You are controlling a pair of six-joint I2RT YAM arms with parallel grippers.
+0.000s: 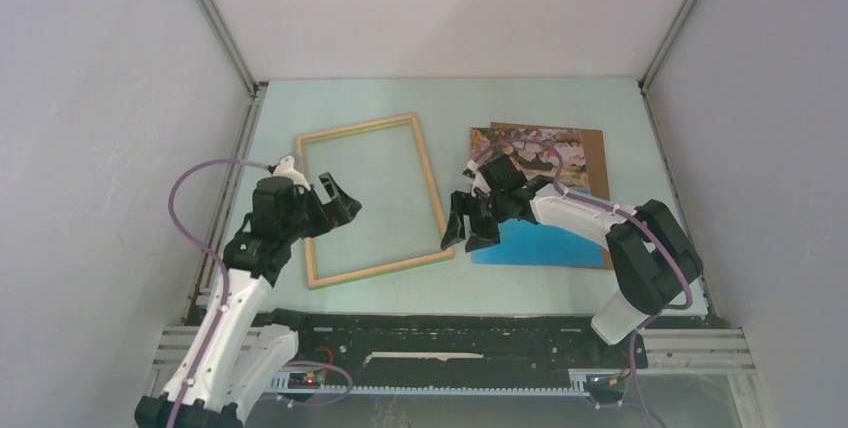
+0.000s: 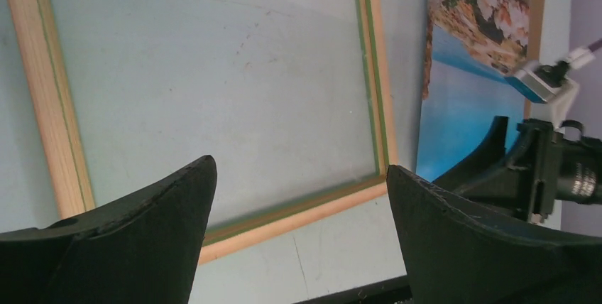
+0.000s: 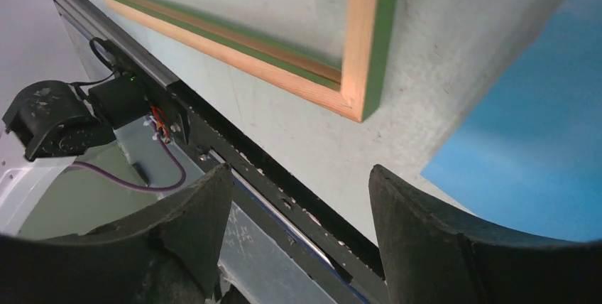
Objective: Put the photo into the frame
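Just right of your right gripper point(image 1: 467, 238), jaws wide and empty, photo point(image 1: 548, 246) lay flat on brown board point(image 1: 597, 163), frame point(image 1: 430, 183) just left. Looked thin, bendy, slick; I'd pinch nearest corner. Left gripper point(image 1: 340, 200) gaped too.

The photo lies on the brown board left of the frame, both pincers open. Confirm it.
Wrong side: the top external view shows the photo on the brown board right of the frame. The left pincer and right pincer are open.
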